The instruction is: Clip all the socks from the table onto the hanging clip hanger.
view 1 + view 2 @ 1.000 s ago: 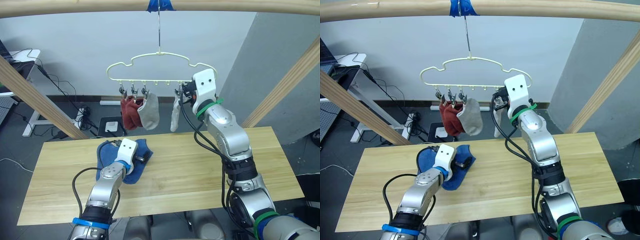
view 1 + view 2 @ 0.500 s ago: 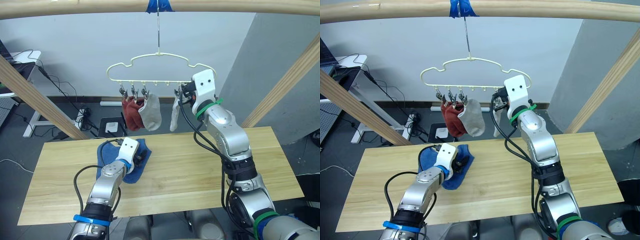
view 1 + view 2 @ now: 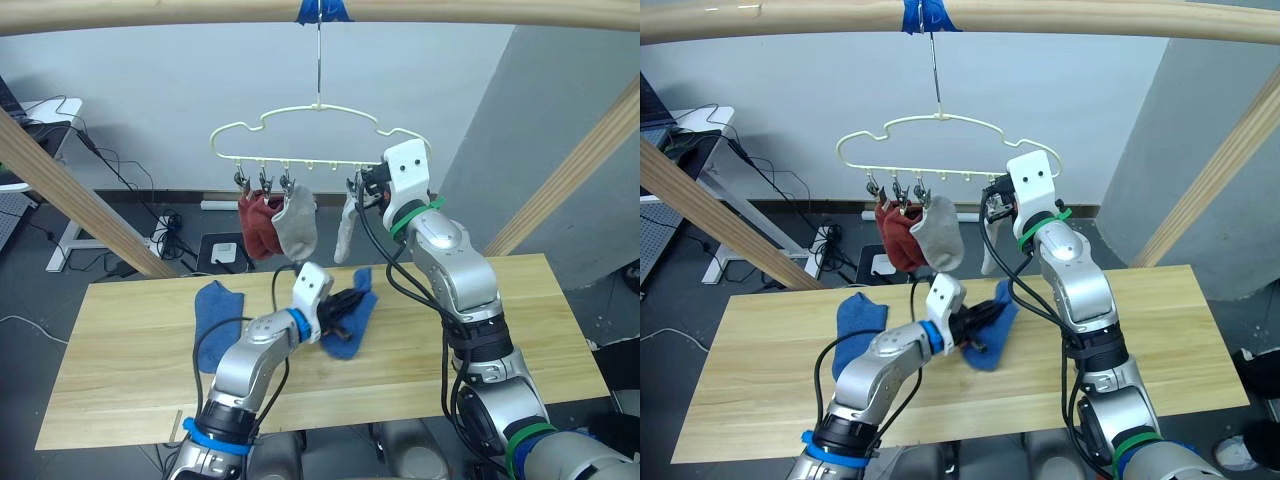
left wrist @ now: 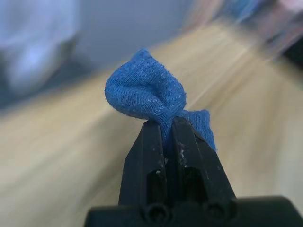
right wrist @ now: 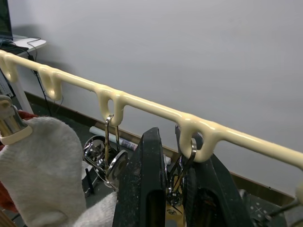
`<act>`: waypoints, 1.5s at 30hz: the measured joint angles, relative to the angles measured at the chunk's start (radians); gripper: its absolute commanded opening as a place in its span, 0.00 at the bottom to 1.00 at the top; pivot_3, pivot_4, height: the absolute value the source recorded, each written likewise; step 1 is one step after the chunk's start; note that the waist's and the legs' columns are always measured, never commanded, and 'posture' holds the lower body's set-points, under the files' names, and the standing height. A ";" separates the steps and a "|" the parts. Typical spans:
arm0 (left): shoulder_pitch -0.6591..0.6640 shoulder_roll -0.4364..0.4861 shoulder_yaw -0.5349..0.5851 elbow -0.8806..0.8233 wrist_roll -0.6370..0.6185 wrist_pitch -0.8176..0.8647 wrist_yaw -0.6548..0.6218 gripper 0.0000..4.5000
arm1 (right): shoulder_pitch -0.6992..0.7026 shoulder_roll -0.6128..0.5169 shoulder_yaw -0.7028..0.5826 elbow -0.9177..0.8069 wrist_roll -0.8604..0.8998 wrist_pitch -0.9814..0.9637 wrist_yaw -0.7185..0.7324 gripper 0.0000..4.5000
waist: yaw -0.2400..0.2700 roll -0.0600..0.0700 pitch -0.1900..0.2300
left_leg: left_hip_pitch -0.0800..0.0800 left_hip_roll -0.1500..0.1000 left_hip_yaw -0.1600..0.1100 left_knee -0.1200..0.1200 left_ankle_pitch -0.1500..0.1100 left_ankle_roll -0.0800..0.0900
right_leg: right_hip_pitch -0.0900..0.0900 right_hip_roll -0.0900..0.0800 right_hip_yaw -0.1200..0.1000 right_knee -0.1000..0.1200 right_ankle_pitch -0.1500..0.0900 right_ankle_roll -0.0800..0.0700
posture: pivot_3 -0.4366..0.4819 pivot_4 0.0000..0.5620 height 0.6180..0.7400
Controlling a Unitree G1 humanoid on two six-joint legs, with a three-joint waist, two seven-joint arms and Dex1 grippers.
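Left gripper [image 3: 352, 303] pinched closed (raised), right gripper [image 3: 364, 187] high.

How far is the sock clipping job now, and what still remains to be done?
Done: two rust red socks and two light grey socks hang from the clip hanger.
In hand: the left gripper grips a blue sock, lifted above the table; the right gripper pinches a clip.
Left: that sock, plus the other blue sock on the table.
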 measured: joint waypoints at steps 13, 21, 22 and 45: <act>-0.130 -0.188 0.088 0.140 -0.012 -0.135 0.186 0.00 | 0.000 0.001 -0.002 -0.023 0.001 0.029 -0.003 0.02 | 0.001 0.000 0.000 | -0.001 -0.001 0.000 0.000 0.000 0.000 | 0.000 0.000 0.000 -0.002 0.000 0.000 | 0.26 0.45 1.00; -0.147 -0.207 0.107 0.163 -0.064 -0.139 0.228 0.00 | 0.000 0.003 -0.002 -0.033 0.002 0.047 -0.004 0.02 | 0.001 0.000 0.000 | -0.002 -0.001 0.000 0.001 0.000 0.000 | -0.001 0.000 -0.001 -0.002 0.000 0.000 | 0.25 0.45 1.00; -0.148 -0.207 0.106 0.163 -0.070 -0.139 0.230 0.00 | 0.000 0.003 -0.002 -0.034 0.002 0.048 -0.004 0.02 | 0.001 0.000 0.000 | -0.002 -0.001 0.000 0.001 0.000 0.000 | -0.001 0.000 -0.001 -0.002 0.000 0.000 | 0.26 0.46 1.00; -0.213 -0.234 0.126 0.153 -0.152 -0.122 0.291 0.00 | 0.000 0.022 -0.019 -0.035 0.023 0.068 -0.005 0.25 | 0.001 0.000 0.000 | -0.002 -0.001 0.000 0.000 0.000 0.000 | -0.001 0.000 -0.001 -0.002 0.000 0.000 | 0.26 0.46 1.00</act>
